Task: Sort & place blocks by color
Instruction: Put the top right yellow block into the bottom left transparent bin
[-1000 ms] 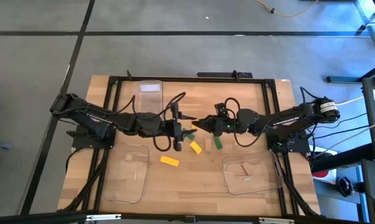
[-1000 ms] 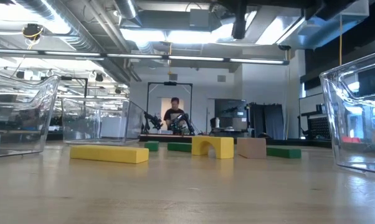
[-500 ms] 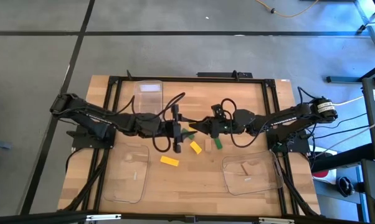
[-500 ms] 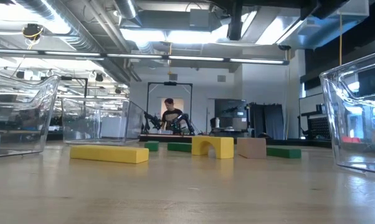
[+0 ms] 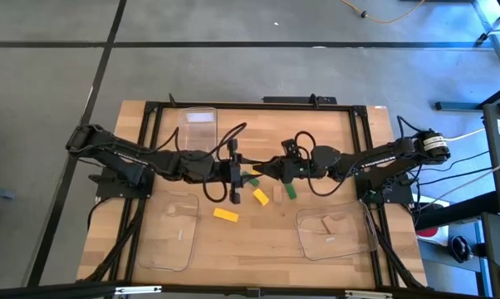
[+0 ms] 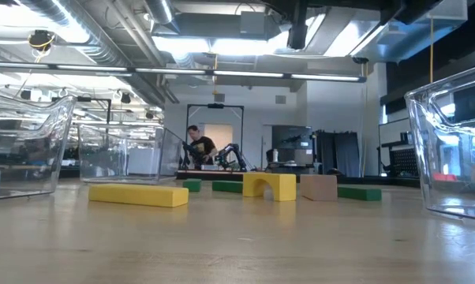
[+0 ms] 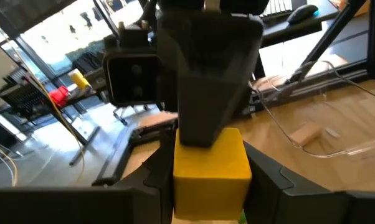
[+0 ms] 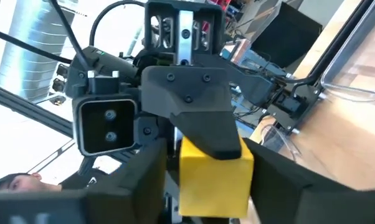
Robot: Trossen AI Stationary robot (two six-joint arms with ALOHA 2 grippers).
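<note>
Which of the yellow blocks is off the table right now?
The yellow cube between the left gripper and right gripper; the flat bar and arch rest on the table.

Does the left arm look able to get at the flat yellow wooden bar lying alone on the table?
Probably, though not at once: the flat yellow wooden bar lies uncovered close by, but a yellow cube sits between the left gripper and right gripper.
</note>
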